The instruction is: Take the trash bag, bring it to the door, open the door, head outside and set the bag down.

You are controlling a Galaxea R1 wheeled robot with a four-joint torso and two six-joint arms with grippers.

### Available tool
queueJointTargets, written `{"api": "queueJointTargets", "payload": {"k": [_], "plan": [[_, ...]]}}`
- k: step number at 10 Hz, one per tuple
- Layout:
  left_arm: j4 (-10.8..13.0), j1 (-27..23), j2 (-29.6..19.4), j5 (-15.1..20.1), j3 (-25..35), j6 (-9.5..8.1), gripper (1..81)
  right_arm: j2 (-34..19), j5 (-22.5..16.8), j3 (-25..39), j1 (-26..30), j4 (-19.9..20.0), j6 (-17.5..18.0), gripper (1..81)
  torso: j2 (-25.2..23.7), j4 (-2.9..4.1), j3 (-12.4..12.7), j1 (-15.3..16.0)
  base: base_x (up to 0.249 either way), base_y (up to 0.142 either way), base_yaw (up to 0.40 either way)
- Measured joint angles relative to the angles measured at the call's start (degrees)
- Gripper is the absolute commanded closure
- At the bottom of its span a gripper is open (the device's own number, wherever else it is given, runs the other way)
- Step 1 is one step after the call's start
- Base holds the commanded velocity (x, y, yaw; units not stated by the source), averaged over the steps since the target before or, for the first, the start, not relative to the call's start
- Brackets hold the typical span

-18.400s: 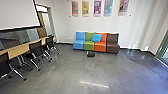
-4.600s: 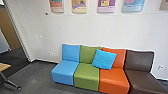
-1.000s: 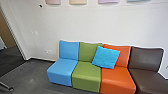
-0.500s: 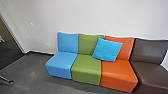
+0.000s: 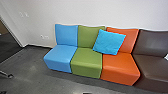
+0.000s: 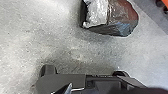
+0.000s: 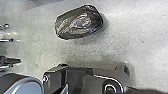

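Observation:
A dark, shiny trash bag (image 6: 117,18) lies on the grey floor in the left wrist view, with bright reflections on its crinkled plastic. The right wrist view has the same bag (image 7: 78,22), a rounded bundle resting by itself on the floor. Bare floor separates it from the robot's dark base in both wrist views, and nothing is touching it. At the very bottom edge of the head view is a small dark patch, too little to identify. How my grippers stand cannot be made out.
A row of blue, green, orange and brown seats (image 5: 86,67) stands along the wall, with a blue cushion (image 5: 109,42) on it. A doorway opens at the far left, near a wheeled chair or table foot (image 5: 10,75). Metal legs (image 7: 8,40) stand beside the bag's area.
Since the oldest view I have driven from across the room up to the seats. Over the last second the head camera has moved closer and tipped downward.

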Motion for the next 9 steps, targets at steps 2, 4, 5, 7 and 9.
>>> {"api": "queueJointTargets", "payload": {"k": [2,4,5,7,9], "plan": [[-0.4,-2.04,2.18,2.04,-4.04,-0.2,1.0,0.0,0.27,0.02,0.04,0.04,0.02,1.0,-4.15,0.0,-3.89,2.66,0.0,0.0,0.0],[-0.6,-4.46,4.45,4.61,-6.38,-0.22,1.0,0.04,0.46,0.11,0.52,0.15,0.02,1.0,-7.49,0.0,-5.31,4.83,0.0,0.0,0.0],[-0.74,-5.95,4.58,5.84,-6.38,-0.22,1.0,-0.18,0.49,0.13,0.61,0.22,0.02,1.0,-9.44,0.0,-5.64,6.06,0.0,0.0,0.0],[-0.73,-7.74,4.19,8.09,-5.85,-0.22,1.0,-0.13,0.41,0.16,0.61,0.23,0.02,1.0,-13.5,0.0,-5.73,8.61,0.0,0.0,0.0],[-0.73,-7.89,5.17,9.18,-3.91,-0.22,1.0,0.12,0.35,0.16,0.33,0.23,0.02,1.0,-17.68,0.0,-5.73,11.21,0.0,0.0,0.0]]}}
